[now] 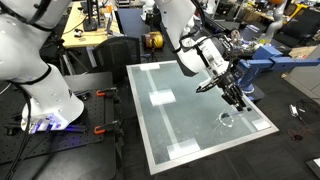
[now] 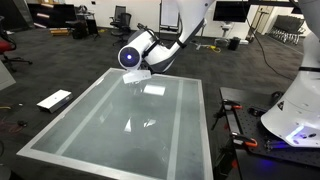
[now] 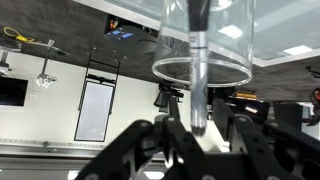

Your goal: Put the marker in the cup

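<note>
In the wrist view the slim marker runs straight out from between my gripper's black fingers into the round mouth of the clear cup. The fingers sit close on both sides of its near end and are partly open. In an exterior view my gripper hangs just above the cup, a faint whitish ring near one corner of the glass tabletop. In an exterior view the gripper is over the table's far side, and the cup is only a faint glint. The marker is too thin to make out in both exterior views.
The glass tabletop has a white frame and flat white tape patches. A white robot base stands beside it. Desks, chairs and a blue stand lie beyond the table edge. A flat white panel lies on the floor.
</note>
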Robot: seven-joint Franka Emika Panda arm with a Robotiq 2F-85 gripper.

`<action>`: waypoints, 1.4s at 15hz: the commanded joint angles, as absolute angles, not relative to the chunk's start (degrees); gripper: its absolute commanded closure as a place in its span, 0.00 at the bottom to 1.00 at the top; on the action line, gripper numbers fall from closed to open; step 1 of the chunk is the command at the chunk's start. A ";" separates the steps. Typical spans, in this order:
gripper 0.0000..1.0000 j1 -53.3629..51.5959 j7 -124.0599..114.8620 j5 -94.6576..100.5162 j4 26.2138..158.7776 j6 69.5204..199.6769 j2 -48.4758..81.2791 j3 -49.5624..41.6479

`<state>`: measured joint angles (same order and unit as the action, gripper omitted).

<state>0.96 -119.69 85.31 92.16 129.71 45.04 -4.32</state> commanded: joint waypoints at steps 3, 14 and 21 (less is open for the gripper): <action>0.12 0.50 -122.24 86.92 92.58 129.46 44.08 -4.65; 0.00 -0.62 -130.03 92.43 96.08 127.94 38.71 -4.41; 0.00 -2.12 -135.85 96.75 102.34 124.60 32.10 -3.07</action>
